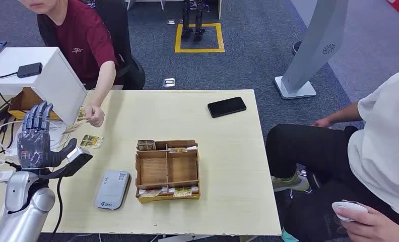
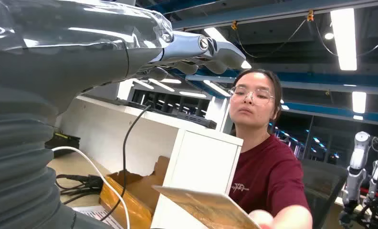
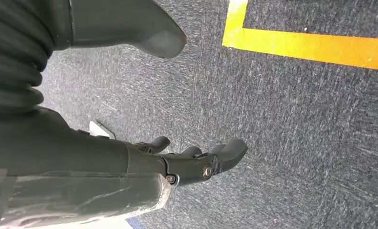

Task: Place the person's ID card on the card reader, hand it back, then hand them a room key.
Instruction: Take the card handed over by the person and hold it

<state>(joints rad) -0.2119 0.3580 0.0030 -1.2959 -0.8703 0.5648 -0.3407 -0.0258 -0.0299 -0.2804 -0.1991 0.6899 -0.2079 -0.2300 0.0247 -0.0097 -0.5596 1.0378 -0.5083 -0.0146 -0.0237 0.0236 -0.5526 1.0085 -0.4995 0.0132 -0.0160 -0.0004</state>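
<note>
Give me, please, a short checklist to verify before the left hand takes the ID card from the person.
1. Left hand free, fingers apart: ok.
2. ID card held out by the person's hand: ok, it is offered toward the left hand.
3. Card already touched by the fingers: not ok, apart.
4. Card reader top bare: ok.
5. Room keys ready in the wooden tray: cannot tell; cards lie in its edge slots, kind unreadable.
6. Right hand out of the way: ok, over the floor.

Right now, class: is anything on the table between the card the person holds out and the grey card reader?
Nothing visible blocks it. The card is in the person's hand; a loose card lies flat beside the way to the reader, near the left hand.
</note>
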